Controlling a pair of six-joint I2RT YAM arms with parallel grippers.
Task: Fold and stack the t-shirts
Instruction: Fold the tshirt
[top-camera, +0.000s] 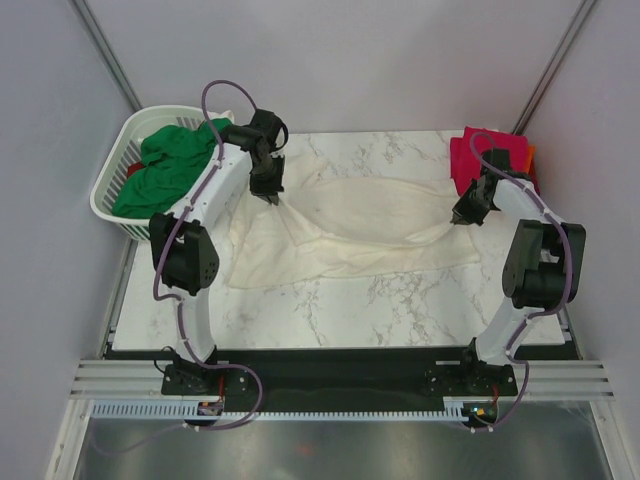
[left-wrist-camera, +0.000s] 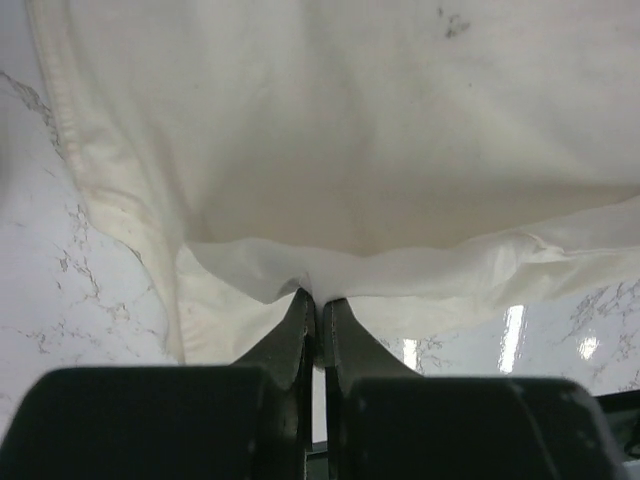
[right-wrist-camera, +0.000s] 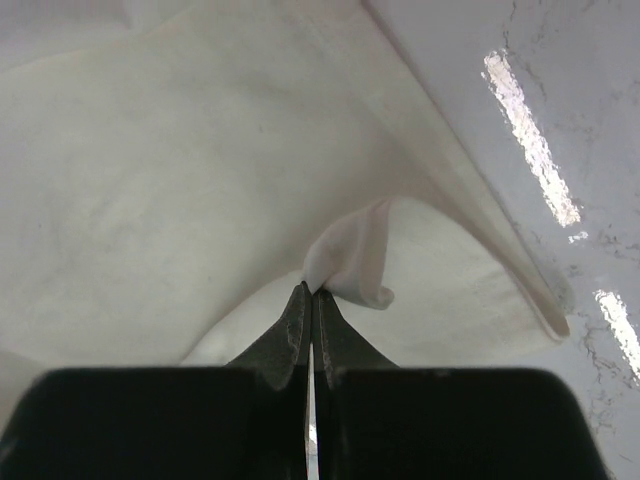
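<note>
Fingers (left-wrist-camera: 296, 332) of left gripper (top-camera: 268, 196) pinched shut on far-left edge of cream-white t-shirt (top-camera: 350, 225); right gripper (top-camera: 463, 214) fingers (right-wrist-camera: 296, 325) clamped on small fold at its right edge. Shirt lies rumpled across middle of marble table (top-camera: 390, 300), strung between both grips. At far right corner, crimson-pink t-shirt (top-camera: 472, 156) heaped, orange t-shirt (top-camera: 530, 155) peeking just behind it. Far left corner: green t-shirt (top-camera: 165, 165) piled in white basket (top-camera: 108, 203).

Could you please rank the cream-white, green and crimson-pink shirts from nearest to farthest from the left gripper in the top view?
1. Cream-white shirt, pinched by the left gripper.
2. Green shirt, in the basket at left.
3. Crimson-pink shirt, far right corner.
</note>
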